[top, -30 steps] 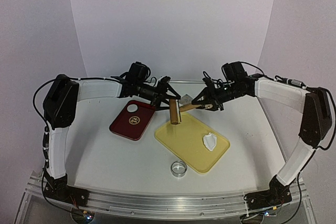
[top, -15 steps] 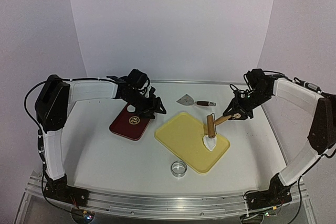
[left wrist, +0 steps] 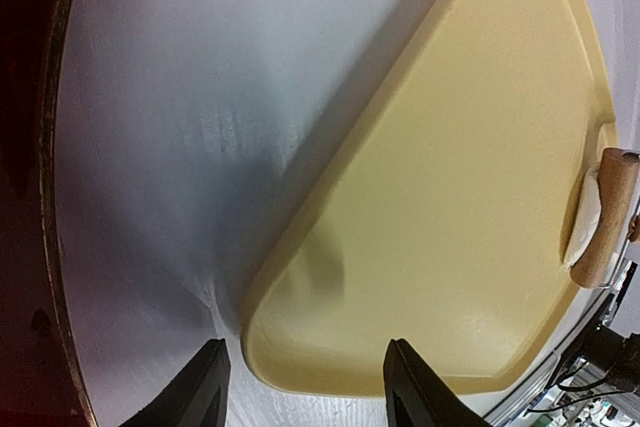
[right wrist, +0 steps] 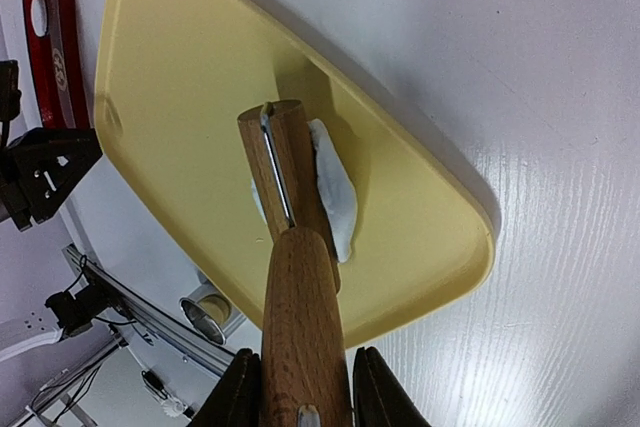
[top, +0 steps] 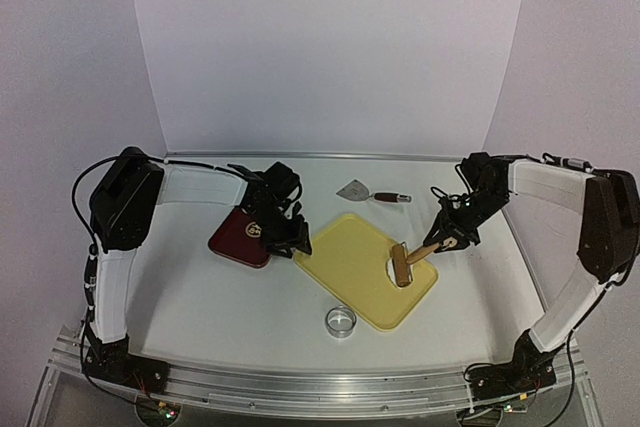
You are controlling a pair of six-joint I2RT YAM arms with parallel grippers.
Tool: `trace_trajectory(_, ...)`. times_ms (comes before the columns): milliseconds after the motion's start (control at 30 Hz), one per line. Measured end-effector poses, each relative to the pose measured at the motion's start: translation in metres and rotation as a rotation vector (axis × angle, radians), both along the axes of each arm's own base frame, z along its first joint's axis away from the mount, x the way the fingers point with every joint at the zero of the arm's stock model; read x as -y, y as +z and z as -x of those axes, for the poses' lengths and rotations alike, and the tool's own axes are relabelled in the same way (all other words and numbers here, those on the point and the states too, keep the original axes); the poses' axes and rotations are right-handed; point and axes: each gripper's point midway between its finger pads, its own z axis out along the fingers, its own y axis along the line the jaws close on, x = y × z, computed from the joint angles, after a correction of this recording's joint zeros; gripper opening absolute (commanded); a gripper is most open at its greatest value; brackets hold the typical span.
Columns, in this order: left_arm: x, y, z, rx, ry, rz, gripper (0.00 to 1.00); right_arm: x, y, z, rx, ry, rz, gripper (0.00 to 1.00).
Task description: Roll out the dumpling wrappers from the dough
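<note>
dough (right wrist: 338,202) lies as a small white lump toward the right end of the yellow board (right wrist: 170,87), under the rolling pin (right wrist: 283,172). the right pincer (right wrist: 302,395) is clamped on the pin's wooden handle, a finger pressed to each side. the barrel sits across the lump, and white shows on both sides of it.

the handle slopes up to the wrist, so i judge the main care is to bring the barrel level. otherwise one end digs in and the sheet comes out thick on one side. short strokes with steady downward pressure, out from the middle, should spread the lump without dragging it. the board's raised rim is near, so strokes are better aimed toward the bare middle.

the left pincer (left wrist: 312,397) stands with its jaws apart at the board's left corner, holding nothing. i cannot tell if it touches. closing there would stop the board sliding on the table (top: 200,297). a red tray (top: 232,243) lies just beside that corner. the ring cutter (top: 341,321) waits in front of the board.
</note>
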Motion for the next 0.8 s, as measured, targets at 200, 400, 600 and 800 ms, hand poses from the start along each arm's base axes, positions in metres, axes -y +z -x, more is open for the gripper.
trace_trajectory(200,0.001,-0.009,-0.001,-0.001,-0.020,-0.009,0.46,-0.004,-0.005,-0.003,0.003,0.015,-0.024,0.00)
trace_trajectory(400,-0.002,-0.015,-0.006,0.018,-0.030,-0.038,0.18,-0.010,-0.009,-0.006,-0.001,0.013,-0.064,0.00)
trace_trajectory(600,-0.010,-0.020,-0.010,0.013,0.000,-0.074,0.00,-0.011,-0.011,-0.006,-0.008,-0.001,-0.065,0.00)
trace_trajectory(800,-0.010,-0.019,-0.011,0.006,0.016,-0.077,0.00,-0.014,-0.013,-0.006,-0.010,-0.008,-0.070,0.00)
